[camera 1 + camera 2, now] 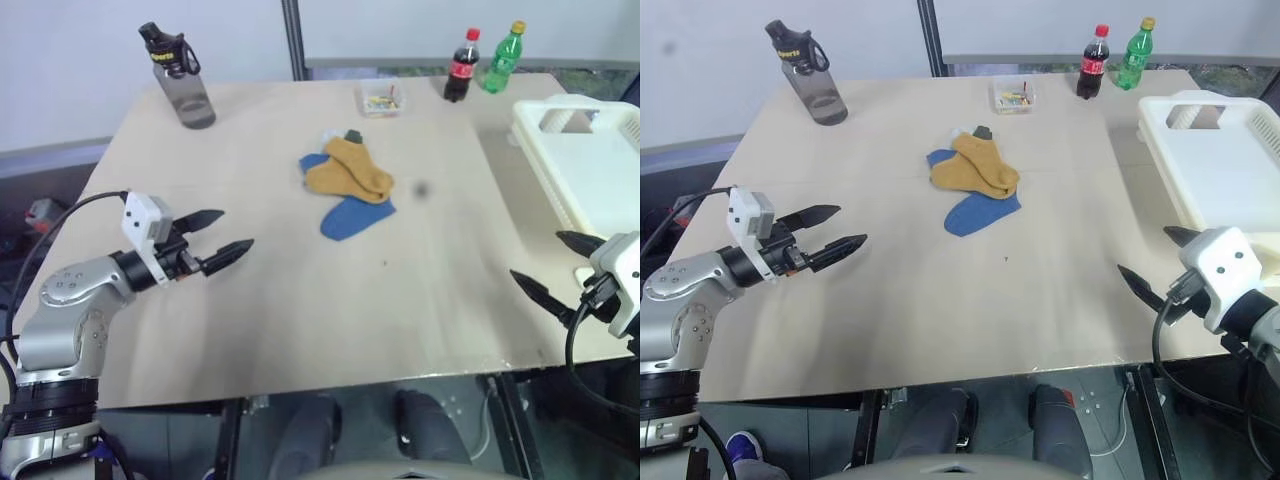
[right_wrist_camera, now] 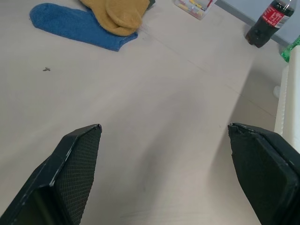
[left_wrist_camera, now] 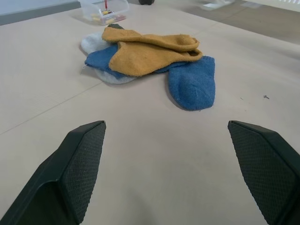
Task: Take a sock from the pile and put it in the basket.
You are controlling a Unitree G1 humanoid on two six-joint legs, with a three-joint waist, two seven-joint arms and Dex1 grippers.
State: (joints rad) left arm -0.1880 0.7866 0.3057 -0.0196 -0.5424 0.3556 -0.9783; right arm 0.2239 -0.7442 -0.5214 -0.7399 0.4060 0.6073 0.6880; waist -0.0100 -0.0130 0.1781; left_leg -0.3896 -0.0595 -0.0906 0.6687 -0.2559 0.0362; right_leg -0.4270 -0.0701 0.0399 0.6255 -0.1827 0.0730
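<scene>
A pale beige rectangular tabletop (image 1: 260, 300) is seen from above and behind two robot arms. Near the middle of it lies the pile (image 1: 347, 180), a small loose heap of short fabric socks. Two mustard-yellow socks (image 1: 350, 170) lie on top, overlapping. A blue sock (image 1: 352, 217) sticks out flat from under them toward the robot, a pale grey one (image 3: 93, 43) and a bit of dark green (image 1: 352, 135) show at the far edge.

On the robot's right, at the table's edge, sits the basket (image 1: 1230, 160), a large white plastic rectangular one with a handle cut-out, well apart from the pile.

The left gripper (image 1: 218, 236), with two black pointed fingers on a silver arm, hovers above the table's near left part. It points toward the pile, its fingers spread wide with nothing between them. The right gripper (image 1: 1155, 264), on a white wrist block, hovers at the near right edge of the table, just beside the basket's near corner. Its fingers are also spread wide and grasp nothing.

Along the far side of the table stand a smoky grey water bottle with a black lid (image 1: 180, 78) at the left, a small clear plastic tub of coloured bits (image 1: 381, 100) beyond the pile, and a dark cola bottle with a red cap (image 1: 461, 67) beside a green bottle with a yellow cap (image 1: 502, 58) at the right.
</scene>
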